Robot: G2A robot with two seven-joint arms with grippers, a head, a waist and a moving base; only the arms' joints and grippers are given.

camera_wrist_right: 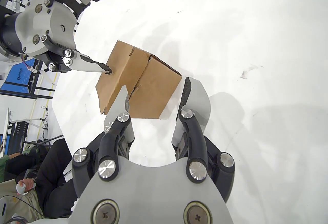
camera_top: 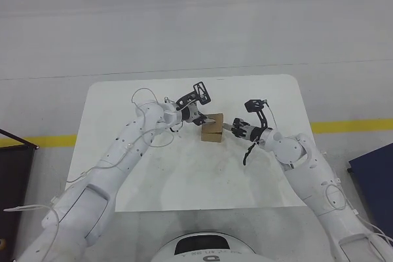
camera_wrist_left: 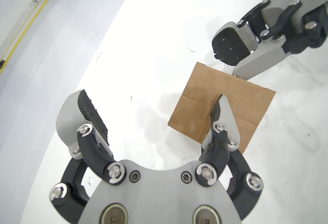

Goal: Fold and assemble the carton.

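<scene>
In a row across the middle of the white table: left gripper, carton, right gripper.
The left gripper is spread wide, one fingertip touching the brown carton's left face, the other held off on the far side. The right gripper is spread too, one fingertip against the carton's right side.

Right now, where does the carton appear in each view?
Top view: carton in the middle of the table.
Left wrist view: carton partly behind a finger.
Right wrist view: carton central, seam facing the camera.
Shared landmark: the white table.
</scene>
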